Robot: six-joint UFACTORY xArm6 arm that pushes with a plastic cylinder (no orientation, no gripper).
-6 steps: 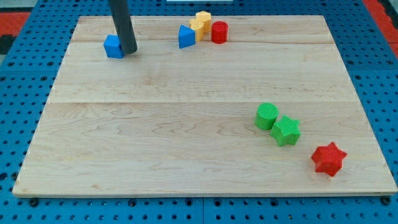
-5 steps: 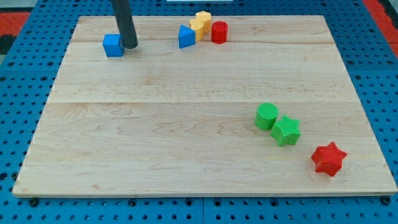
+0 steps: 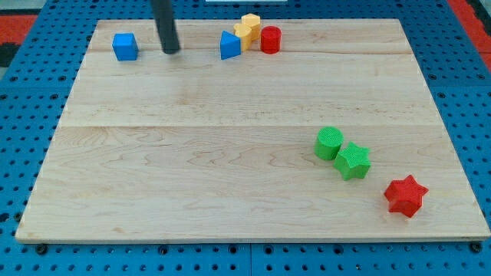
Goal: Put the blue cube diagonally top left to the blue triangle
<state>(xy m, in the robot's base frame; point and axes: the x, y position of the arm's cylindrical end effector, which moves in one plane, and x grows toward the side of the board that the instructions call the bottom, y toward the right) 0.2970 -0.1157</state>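
Between blue cube (image 3: 125, 47) and blue triangle (image 3: 229, 46), my tip (image 3: 171, 52) touches neither.

This looks like a robotics lab bench set up for tabletop pushing trials. A pale wooden board (image 3: 253, 146) made of joined planks lies on a blue perforated pegboard surface (image 3: 23, 153), its holes in a regular grid, with red matting (image 3: 19, 19) at the view's top corners. Small, plain, bright blocks such as a green cylinder (image 3: 329, 143) and a red star (image 3: 405, 195) lie on it like test props.
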